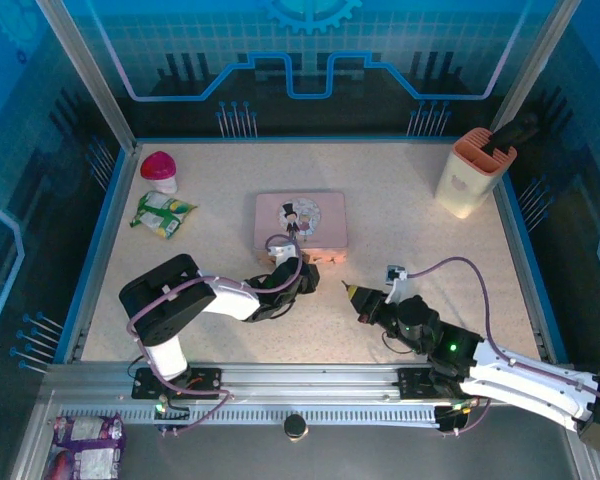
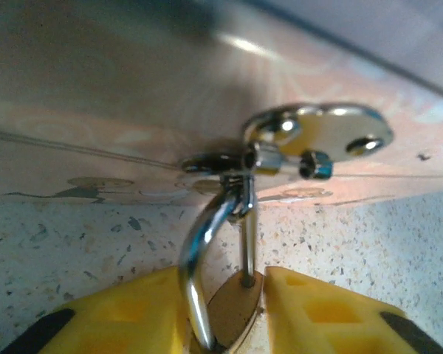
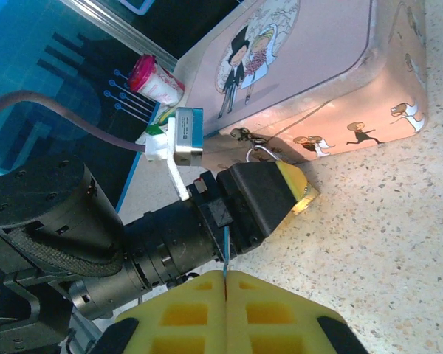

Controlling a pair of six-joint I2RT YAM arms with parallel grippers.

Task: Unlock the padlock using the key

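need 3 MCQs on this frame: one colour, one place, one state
1. Tin colour: A pink; B green; C black.
2. Padlock is: A on the lid; B hanging from the front clasp, inside the left hand; C lying apart from the box.
3. Right hand is: A wide open; B holding a packet; C shut on a thin sliver, apparently the key.

A: lid and sides look pink.
B: the shackle threads the clasp and the brass body sits between the yellow pads.
C: the pads meet around the sliver.

Top view looks down on the whole table [image 1: 430, 250]. Both wrist views face the tin's [image 3: 332, 66] front, left much closer.
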